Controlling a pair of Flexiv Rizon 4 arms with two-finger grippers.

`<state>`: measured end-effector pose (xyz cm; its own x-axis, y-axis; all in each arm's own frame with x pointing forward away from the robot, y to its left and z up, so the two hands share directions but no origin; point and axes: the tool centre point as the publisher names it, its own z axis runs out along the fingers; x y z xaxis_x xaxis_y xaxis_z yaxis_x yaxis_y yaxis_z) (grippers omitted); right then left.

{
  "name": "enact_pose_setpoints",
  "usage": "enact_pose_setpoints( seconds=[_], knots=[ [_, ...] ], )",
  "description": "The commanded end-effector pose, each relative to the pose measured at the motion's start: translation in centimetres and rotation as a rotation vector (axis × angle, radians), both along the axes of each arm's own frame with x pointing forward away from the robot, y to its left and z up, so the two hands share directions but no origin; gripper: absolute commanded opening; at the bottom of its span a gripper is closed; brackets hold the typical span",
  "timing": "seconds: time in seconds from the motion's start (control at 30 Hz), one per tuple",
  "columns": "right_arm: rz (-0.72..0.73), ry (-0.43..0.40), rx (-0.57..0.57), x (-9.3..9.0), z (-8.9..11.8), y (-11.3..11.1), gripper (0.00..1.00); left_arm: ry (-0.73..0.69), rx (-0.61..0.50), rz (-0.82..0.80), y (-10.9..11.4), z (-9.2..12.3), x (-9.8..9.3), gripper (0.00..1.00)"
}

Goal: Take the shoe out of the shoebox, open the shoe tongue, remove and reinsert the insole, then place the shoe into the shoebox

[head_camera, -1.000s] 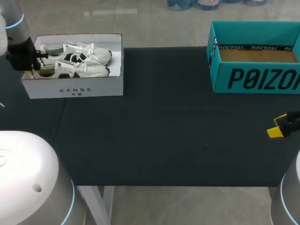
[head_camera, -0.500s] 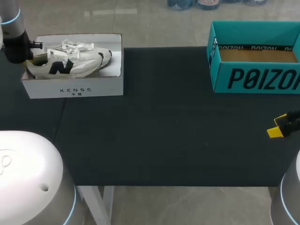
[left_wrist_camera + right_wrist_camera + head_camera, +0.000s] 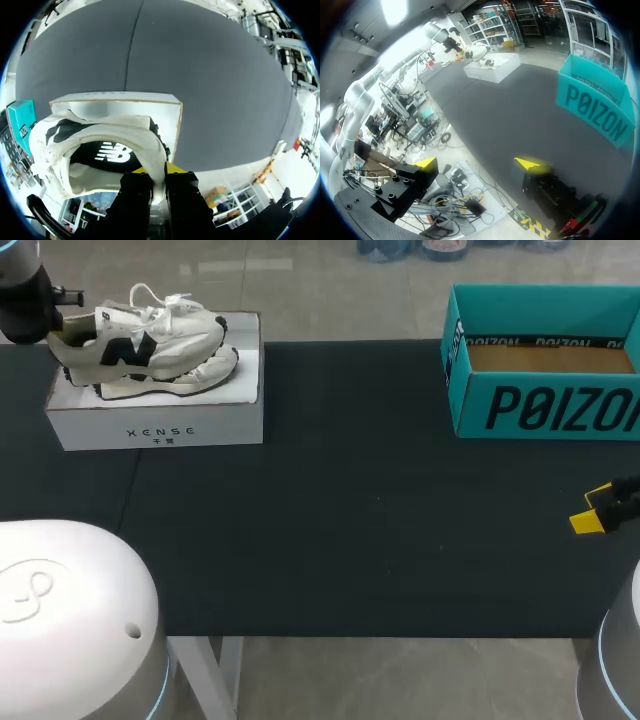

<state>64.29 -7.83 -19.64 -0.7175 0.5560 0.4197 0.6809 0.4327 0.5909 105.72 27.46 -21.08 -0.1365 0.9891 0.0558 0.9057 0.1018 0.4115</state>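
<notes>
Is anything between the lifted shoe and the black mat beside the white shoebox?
Nothing visible. The shoe, in the left gripper, looks raised above the white shoebox rim; the second shoe lies lower, inside the box.

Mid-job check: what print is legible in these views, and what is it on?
"XENSE": white shoebox front; smaller characters beneath, unreadable.
"POIZON": teal box front; the strip inside its back wall is too small.
"N": side of the held shoe.
"NB": inside the shoe, left wrist view.
</notes>
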Motion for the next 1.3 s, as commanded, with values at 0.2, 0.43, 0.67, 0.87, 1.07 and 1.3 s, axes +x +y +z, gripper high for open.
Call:
enact_pose_setpoints(
  seconds=[0.2,0.43,0.67,0.87,1.07,1.3],
  knots=[
    [-0.029,-0.024,-0.019,-1.3,0.2,-0.1,1.0,-0.021,0.06,-0.022,-10.2,5.8,-10.0,0.0],
    [-0.029,-0.024,-0.019,-1.3,0.2,-0.1,1.0,0.042,0.05,-0.082,-17.0,4.6,-14.3,0.0],
    [-0.029,-0.024,-0.019,-1.3,0.2,-0.1,1.0,0.064,0.053,-0.162,-23.7,1.9,-17.2,0.0],
    [-0.029,-0.024,-0.019,-1.3,0.2,-0.1,1.0,0.096,0.07,-0.182,-28.0,-1.7,-18.0,0.0],
    [-0.029,-0.024,-0.019,-1.3,0.2,-0.1,1.0,0.137,0.086,-0.184,-31.0,-5.8,-18.9,0.0],
    [-0.029,-0.024,-0.019,-1.3,0.2,-0.1,1.0,0.127,0.126,-0.256,-34.0,-8.5,-20.0,0.0]
  ],
)
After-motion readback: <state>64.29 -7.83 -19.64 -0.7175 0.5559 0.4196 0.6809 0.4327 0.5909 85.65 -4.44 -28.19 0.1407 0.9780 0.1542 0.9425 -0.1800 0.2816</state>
